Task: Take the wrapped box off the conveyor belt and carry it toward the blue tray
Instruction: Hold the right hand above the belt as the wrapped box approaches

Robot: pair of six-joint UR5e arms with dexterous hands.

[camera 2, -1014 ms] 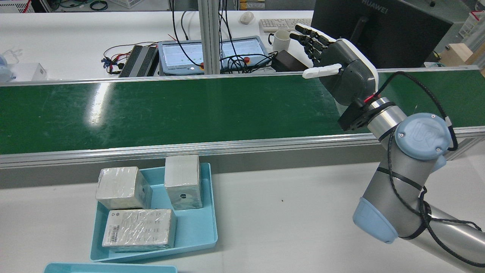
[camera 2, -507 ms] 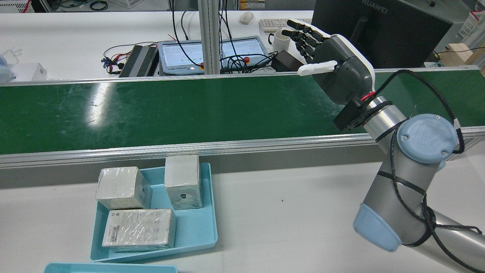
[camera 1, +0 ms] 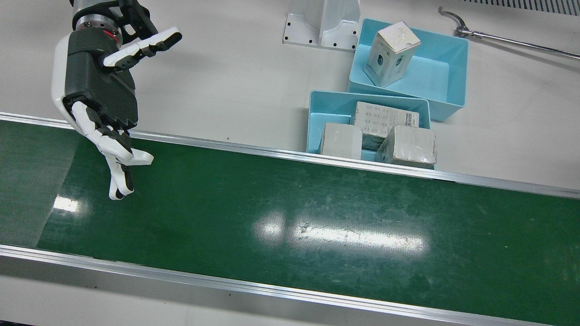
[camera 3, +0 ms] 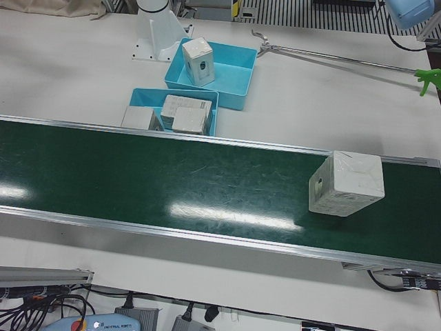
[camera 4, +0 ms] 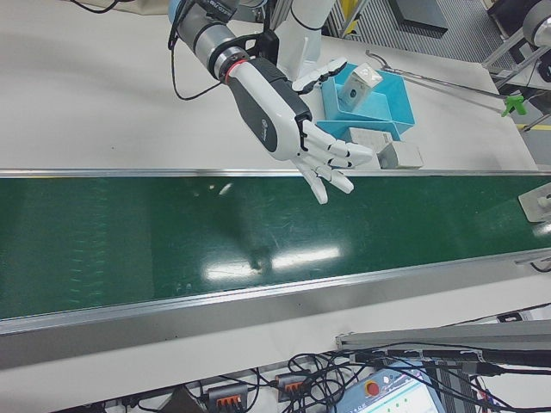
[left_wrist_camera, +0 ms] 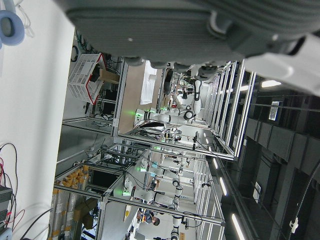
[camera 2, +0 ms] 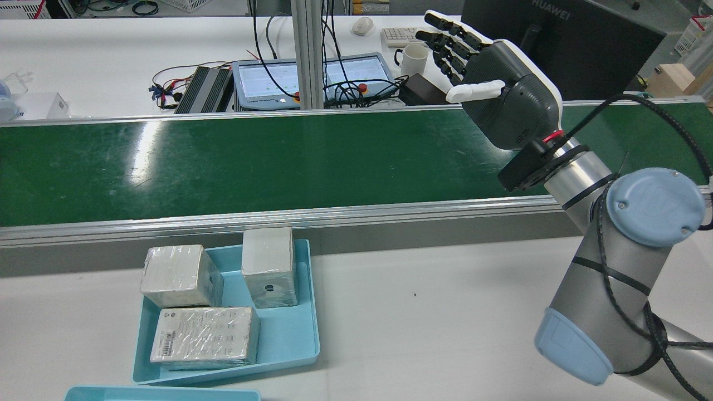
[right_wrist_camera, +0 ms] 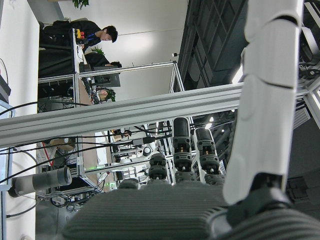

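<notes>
White table [camera 1: 226, 81] on my side carries the green conveyor belt [camera 1: 290, 217], running left-right across it. Wrapped box [camera 3: 346, 183] sits on belt, far out on my left. Two blue trays directly on table: near tray [camera 1: 317, 127] tight against belt rail w/ three wrapped boxes, second tray [camera 1: 455, 86] just behind, touching it. Metal grabber rod [camera 1: 507, 40] lies on tabletop further left.

the right hand [camera 1: 97, 86] has its arm cut off by the front view's top edge. in the rear view a second blue tray [camera 2: 161, 394] shows only a rim at the bottom edge. the left hand [left_wrist_camera: 200, 25] appears only as a blurred dark underside; its fingers cannot be made out.
</notes>
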